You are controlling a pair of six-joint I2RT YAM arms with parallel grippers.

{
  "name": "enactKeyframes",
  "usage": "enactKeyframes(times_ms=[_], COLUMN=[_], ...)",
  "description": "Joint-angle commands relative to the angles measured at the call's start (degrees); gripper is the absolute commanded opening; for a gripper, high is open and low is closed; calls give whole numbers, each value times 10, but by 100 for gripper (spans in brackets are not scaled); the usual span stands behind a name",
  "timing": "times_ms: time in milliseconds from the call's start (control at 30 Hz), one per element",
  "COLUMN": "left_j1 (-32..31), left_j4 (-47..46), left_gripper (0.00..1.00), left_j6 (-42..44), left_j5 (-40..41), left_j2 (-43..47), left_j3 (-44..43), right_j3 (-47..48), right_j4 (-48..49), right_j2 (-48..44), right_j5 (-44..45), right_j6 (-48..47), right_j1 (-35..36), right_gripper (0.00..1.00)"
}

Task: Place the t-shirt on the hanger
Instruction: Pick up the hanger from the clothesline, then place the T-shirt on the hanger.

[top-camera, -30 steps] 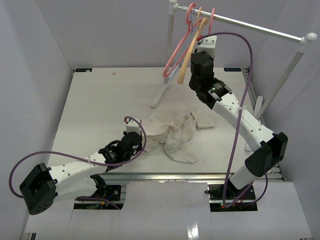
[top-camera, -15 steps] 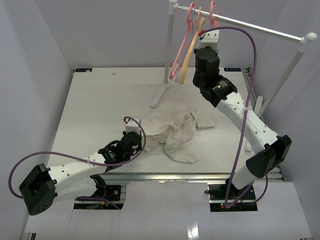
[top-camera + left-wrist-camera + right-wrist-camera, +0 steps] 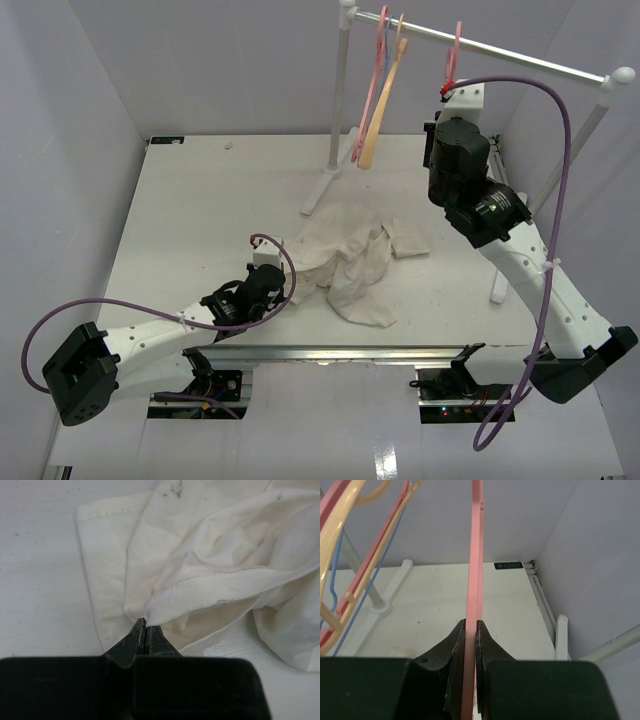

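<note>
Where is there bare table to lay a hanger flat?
Widest patch: back-left of the table, between the left wall, the rack foot and the t-shirt. A smaller strip lies between t-shirt and right arm. Crowded: centre-front, where the left tool pinches it.

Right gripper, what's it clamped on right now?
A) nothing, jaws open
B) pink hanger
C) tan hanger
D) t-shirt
B: in the right wrist view the right gripper has its jaws closed on the thin bar of the pink hanger, while the tan hanger hangs apart from it on the rail.
</note>
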State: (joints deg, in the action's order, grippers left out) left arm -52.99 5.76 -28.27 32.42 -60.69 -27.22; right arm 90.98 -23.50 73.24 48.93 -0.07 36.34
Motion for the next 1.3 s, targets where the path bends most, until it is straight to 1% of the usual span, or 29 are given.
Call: enactKeyframes(times_ms=[0,67,200,333,400,467,567,633,767,867,933,1000,1067,1200,1267], left_j1=[-1,-1,-1,-1,0,1,8,17,34,57,75,94,103,111,113], left_j4=[-3,-4,11,68,89,106,126,135,153,157,154,151,151,152,156], left_gripper=[0,0,0,0,0,0,0,0,0,0,0,0,0,0,0], left_j6=[-3,-8,-31,-57,-68,-70,-75,-74,-77,-75,-74,-72,-69,-59,-59], left_j5=[9,2,-7,0,-2,-8,-13,-30,-49,-62,-81,-106,-111,-117,-123], left_j2=[-6,-9,-6,-7,-12,-14,-11,-16,-34,-46,-47,-42,-36,-20,-19], left_j3=[-10,-12,-31,-69,-86,-108,-142,-160,-186,-190,-191,-190,-190,-193,-197], right_j3=[-42,-79,-169,-241,-266,-289,-313,-324,-327,-337,-345,-347,-354,-373,-377], right_j4=[-93,-125,-146,-141,-139,-139,-137,-128,-121,-92,-76,-77,-80,-76,-76], right_j2=[-41,-64,-107,-176,-209,-246,-304,-334,-368,-392,-400,-400,-402,-411,-413], right_j5=[-61,-99,-143,-190,-228,-249,-260,-285,-336,-401,-446,-459,-471,-556,-567], right_j6=[81,105,135,130,125,120,120,111,81,54,40,29,21,3,3], right_j1=[-3,-3,-1,18,31,59,102,114,117,117,117,117,117,117,117], right_gripper=[8,8,8,8,8,8,8,8,8,8,8,8,8,8,8])
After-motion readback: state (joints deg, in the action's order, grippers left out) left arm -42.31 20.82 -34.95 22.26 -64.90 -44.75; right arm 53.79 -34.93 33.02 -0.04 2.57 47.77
